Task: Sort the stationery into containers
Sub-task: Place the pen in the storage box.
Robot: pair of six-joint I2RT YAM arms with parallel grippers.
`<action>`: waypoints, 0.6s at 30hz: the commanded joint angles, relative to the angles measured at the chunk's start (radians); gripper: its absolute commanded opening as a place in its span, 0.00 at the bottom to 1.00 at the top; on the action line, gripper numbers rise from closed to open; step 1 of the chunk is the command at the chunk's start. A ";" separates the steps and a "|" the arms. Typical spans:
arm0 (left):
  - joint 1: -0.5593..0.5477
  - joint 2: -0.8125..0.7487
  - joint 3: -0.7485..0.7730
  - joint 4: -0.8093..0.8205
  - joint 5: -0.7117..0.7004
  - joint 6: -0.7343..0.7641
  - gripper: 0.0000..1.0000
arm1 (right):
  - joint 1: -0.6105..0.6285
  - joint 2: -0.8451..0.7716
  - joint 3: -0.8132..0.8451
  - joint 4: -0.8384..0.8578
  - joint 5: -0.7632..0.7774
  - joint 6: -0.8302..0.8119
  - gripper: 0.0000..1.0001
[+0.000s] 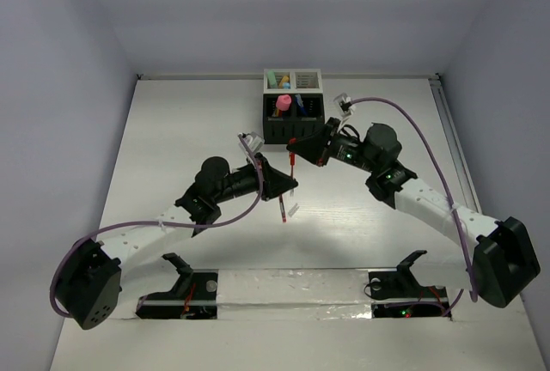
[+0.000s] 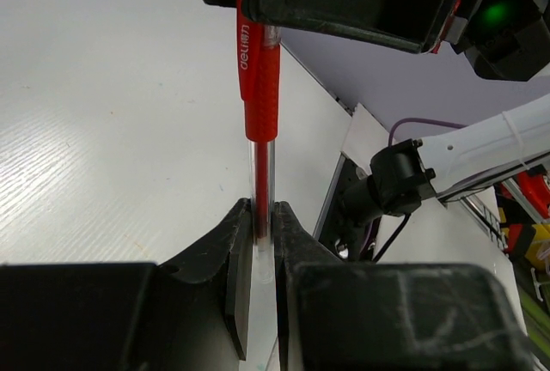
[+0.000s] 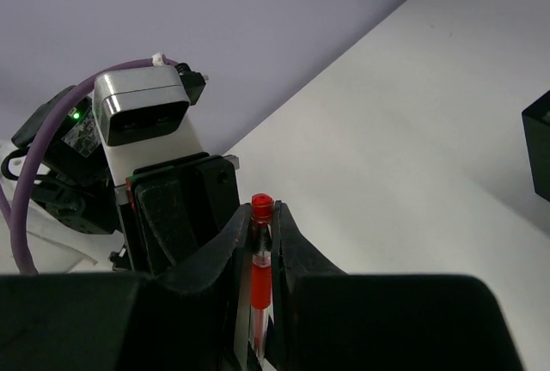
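We saw a red pen [image 1: 292, 162] near the middle of the table [image 1: 172, 130], held at once by both arms. It ran almost straight from far to near, its far end just in front of the containers. The left gripper [image 1: 288, 189] was clamped on the clear barrel toward the pen's near end, fingers pressed tight on either side. The right gripper [image 1: 298, 143] was clamped on the far end, where the right wrist view showed the red tip poking out just past the closed fingers. The two grippers faced each other along the pen, close together but not touching. The pen's near tip did not touch the table.

Just beyond the right gripper stood the black box [image 1: 271, 126], and the white box [image 1: 318, 75] was joined to its far side, both at the far edge of the table. A pink marker [image 1: 283, 102] stood upright in the black box with a few other pieces we could not make out. A purple cable [image 1: 412, 122] arched over the right arm.
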 commanded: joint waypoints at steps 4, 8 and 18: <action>0.006 -0.049 0.052 0.236 -0.097 -0.015 0.00 | 0.044 0.023 -0.046 -0.082 0.038 0.023 0.00; 0.006 -0.051 0.023 0.238 -0.097 -0.012 0.10 | 0.018 0.024 -0.019 -0.058 0.095 0.062 0.00; 0.006 -0.143 -0.031 0.145 -0.176 0.052 0.50 | -0.081 0.102 0.092 0.007 0.172 0.128 0.00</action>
